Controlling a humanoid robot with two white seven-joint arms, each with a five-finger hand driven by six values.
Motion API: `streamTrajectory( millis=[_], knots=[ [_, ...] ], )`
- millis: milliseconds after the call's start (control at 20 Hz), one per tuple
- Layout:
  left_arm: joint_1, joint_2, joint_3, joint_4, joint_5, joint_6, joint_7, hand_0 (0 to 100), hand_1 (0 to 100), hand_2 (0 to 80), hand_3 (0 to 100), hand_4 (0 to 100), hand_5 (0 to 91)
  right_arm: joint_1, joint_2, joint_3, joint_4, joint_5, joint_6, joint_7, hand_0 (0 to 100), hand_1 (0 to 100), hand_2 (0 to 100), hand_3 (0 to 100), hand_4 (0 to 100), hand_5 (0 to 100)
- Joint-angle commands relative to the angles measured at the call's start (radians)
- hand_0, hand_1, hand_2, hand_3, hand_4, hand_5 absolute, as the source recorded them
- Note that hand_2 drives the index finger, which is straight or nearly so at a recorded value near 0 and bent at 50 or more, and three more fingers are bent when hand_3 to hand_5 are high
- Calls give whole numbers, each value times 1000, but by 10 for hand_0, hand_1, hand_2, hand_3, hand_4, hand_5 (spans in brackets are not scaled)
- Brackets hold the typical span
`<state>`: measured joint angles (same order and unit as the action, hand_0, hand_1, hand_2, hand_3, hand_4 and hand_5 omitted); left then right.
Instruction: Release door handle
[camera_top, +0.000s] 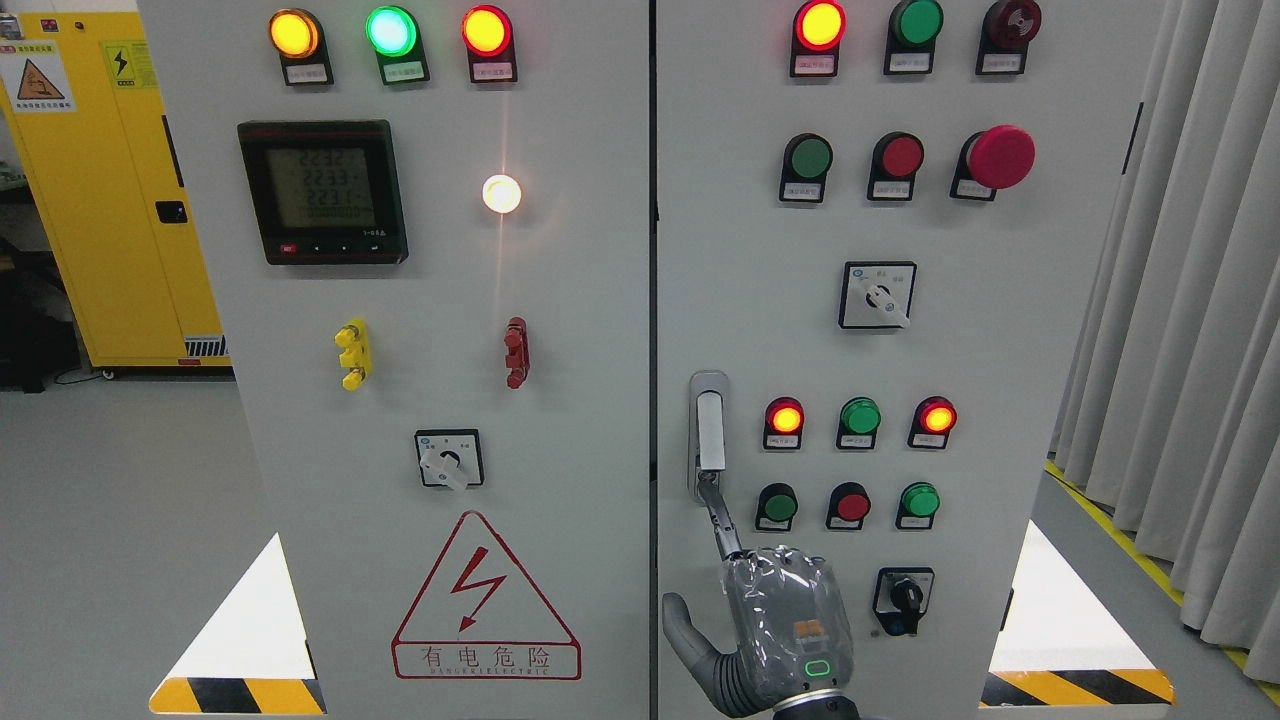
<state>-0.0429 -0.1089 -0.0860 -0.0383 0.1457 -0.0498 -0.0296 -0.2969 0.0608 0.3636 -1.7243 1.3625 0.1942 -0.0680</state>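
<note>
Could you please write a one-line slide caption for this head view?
Right hand below the door handle of the right cabinet door, one finger reaching up to the handle's lower end.

Grey floor (120, 480), smooth and pale, running under everything. Standing directly on it: a tall grey electrical cabinet (600, 330) filling the middle, and a yellow cabinet (110, 200) at the far left, behind. Black-and-yellow hazard strips (235, 695) at both lower corners of the grey cabinet, with white triangles (250, 620) above them. Yellow line (1120, 525) painted along the floor at right, beside the grey curtain (1200, 350)
</note>
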Motion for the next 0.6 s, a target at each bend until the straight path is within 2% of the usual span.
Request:
streamTrajectory(
  millis=[0, 551],
  knots=[
    [0, 0, 0, 0, 0, -1, 0, 120, 556, 0, 0, 0, 0, 4, -1, 0, 0, 0, 1, 0, 477, 405, 77, 1000, 1000, 1000],
    [0, 0, 0, 0, 0, -1, 0, 120, 556, 0, 0, 0, 0, 9, -1, 0, -9, -2, -1, -3, 473, 406, 77, 1000, 1000, 1000]
  ],
)
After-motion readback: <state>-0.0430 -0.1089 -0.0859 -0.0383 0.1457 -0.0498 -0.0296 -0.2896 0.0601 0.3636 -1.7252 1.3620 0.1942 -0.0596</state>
